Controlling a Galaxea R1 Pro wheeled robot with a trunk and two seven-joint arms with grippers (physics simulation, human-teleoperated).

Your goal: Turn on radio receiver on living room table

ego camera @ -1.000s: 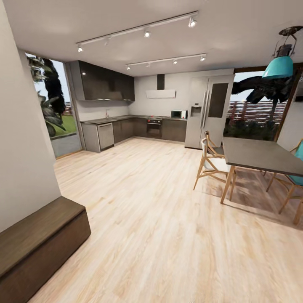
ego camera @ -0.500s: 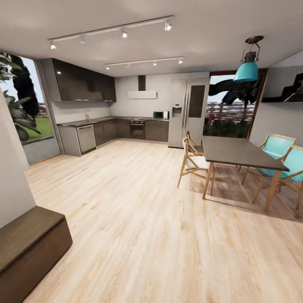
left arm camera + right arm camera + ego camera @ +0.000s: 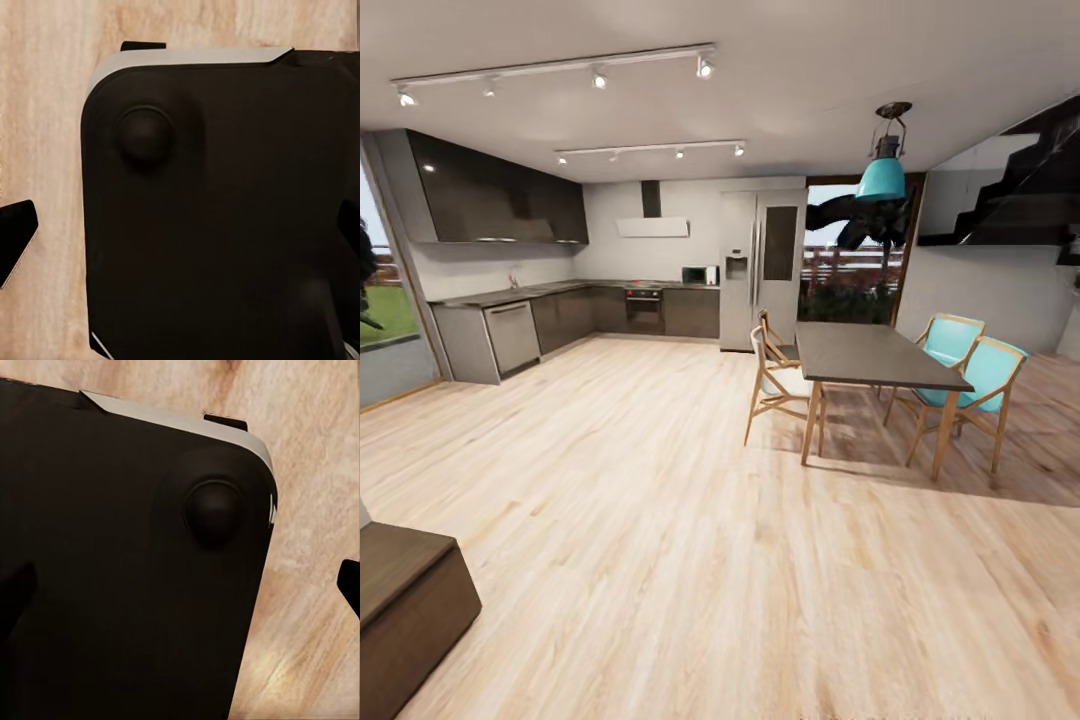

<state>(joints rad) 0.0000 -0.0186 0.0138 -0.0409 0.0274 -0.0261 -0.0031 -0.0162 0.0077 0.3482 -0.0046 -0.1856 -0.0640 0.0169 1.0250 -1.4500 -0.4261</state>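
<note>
while end effectors stay unreadable, wrist views face the black base (image 3: 225, 225).

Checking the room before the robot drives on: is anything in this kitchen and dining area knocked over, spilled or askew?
Nothing stands out. The dining table stands level with its wooden chairs and turquoise chairs upright beside it, the wood floor shows no spill, and the kitchen cabinets and fridge look closed.
</note>
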